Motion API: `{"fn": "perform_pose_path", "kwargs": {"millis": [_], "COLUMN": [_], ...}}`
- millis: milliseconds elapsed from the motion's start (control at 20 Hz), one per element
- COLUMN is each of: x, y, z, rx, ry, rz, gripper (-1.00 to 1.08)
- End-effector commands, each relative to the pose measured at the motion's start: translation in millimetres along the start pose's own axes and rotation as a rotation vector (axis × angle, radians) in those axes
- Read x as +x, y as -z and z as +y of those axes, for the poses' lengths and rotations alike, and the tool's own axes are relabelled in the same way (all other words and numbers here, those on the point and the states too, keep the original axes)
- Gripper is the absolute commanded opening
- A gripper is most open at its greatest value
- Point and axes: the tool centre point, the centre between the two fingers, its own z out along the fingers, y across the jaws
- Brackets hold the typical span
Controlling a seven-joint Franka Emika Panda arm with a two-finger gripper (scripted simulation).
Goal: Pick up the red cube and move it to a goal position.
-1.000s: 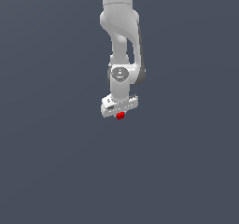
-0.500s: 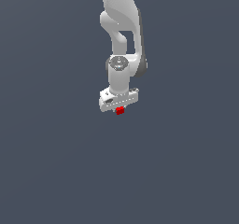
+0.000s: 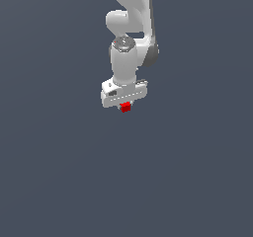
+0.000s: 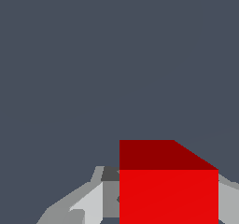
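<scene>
The red cube [image 3: 125,107] is a tiny bright red block held just under the white gripper [image 3: 125,105] in the exterior view, against the plain grey background. The gripper hangs from the white arm [image 3: 129,43] and points down. In the wrist view the red cube [image 4: 168,190] fills the space between the two grey fingers [image 4: 88,204], which press against its sides. The gripper is shut on the cube.
Plain dark grey surface [image 3: 59,172] all around; no other objects show in either view.
The gripper with the red cube has risen slightly and the wrist has turned and shifted a little toward the exterior view's left. The cube stays held.
</scene>
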Motion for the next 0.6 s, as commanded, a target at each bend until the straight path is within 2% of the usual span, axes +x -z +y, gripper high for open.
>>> {"fn": "perform_pose_path", "kwargs": {"millis": [0, 550], "x": [-1, 0], "y": [14, 32], "z": [1, 3], "rx": [0.001, 0.000], "ry": [0.000, 0.000], "rz": [-0.001, -0.001], "gripper": [-1.00, -1.00]}}
